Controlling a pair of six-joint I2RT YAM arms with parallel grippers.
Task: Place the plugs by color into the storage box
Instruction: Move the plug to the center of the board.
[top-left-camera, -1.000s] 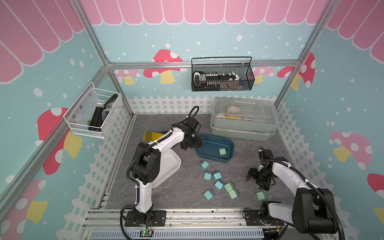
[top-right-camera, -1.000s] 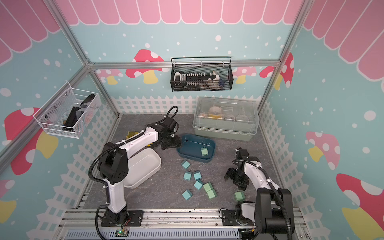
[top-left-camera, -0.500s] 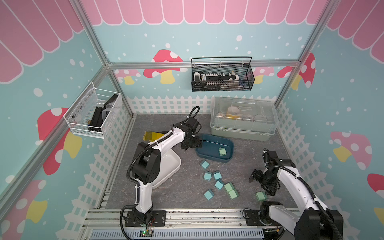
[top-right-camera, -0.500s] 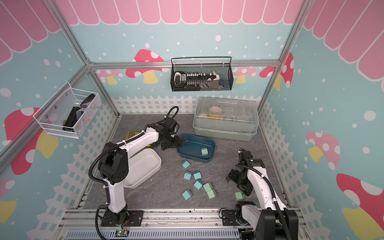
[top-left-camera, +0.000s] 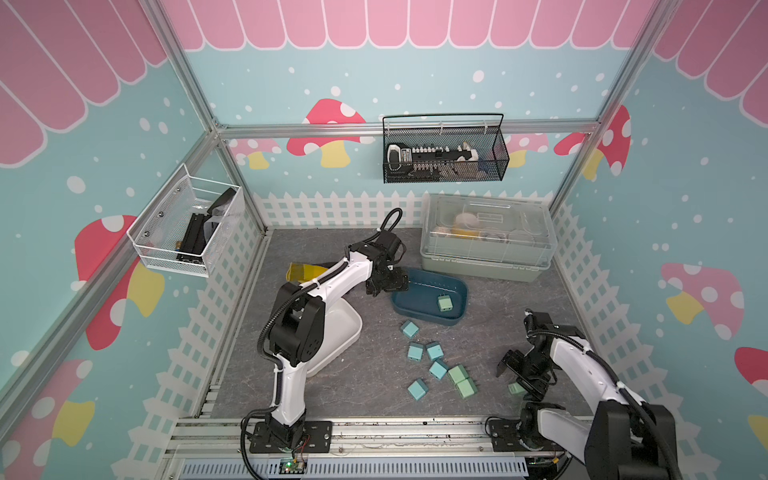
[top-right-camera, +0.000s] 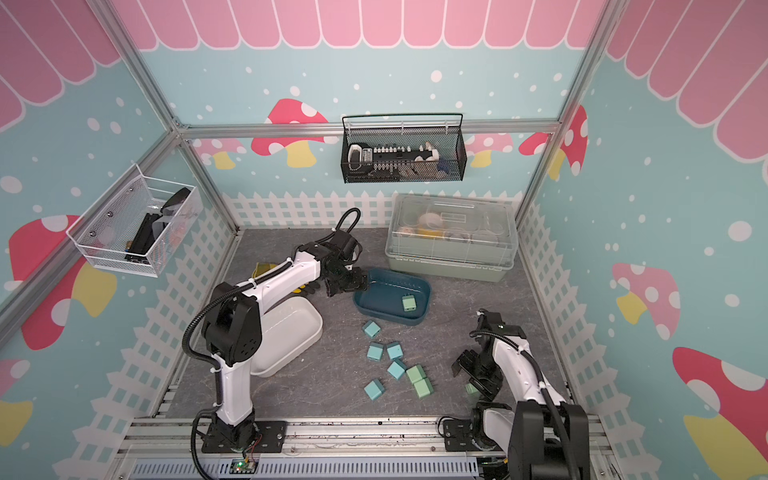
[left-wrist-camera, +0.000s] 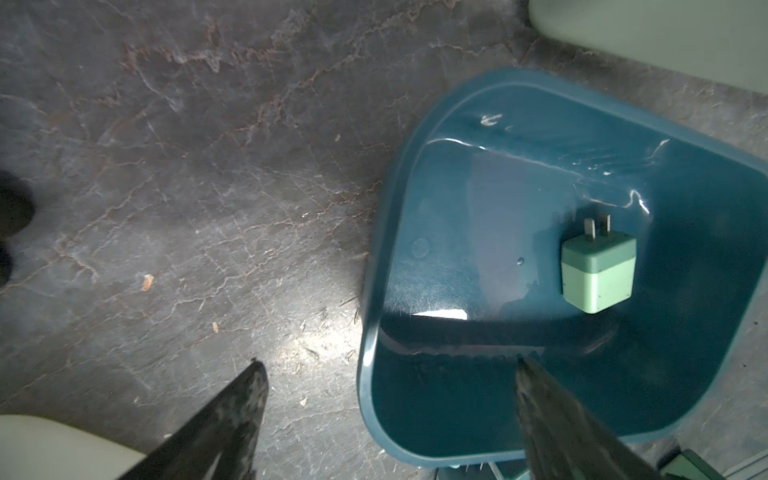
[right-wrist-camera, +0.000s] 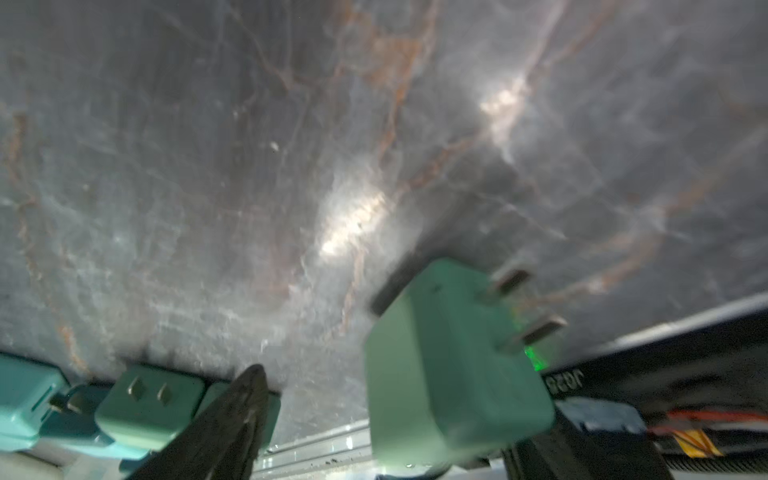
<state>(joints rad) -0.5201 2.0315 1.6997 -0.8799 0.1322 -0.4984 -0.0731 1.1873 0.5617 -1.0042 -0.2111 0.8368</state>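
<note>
Low right in a top view, a green plug (top-left-camera: 515, 388) on the table (top-left-camera: 374, 386) is straddled by the spread, unclamped right fingers (right-wrist-camera: 232, 424), apparently bound for the central blue tray (top-left-camera: 428, 321), where a second plug (top-left-camera: 444, 302) lies and the left fingers (left-wrist-camera: 232, 415) are held apart, empty, at the rim.

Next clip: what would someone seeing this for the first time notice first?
The loose scatter of blue and green plugs on the gray mat, front centre, draws the eye first. Next comes a lone green plug lying in the dark blue tray, with the open left pincer straddling the tray's rim. On the right, the open right pincer hangs over a stray green plug.
</note>
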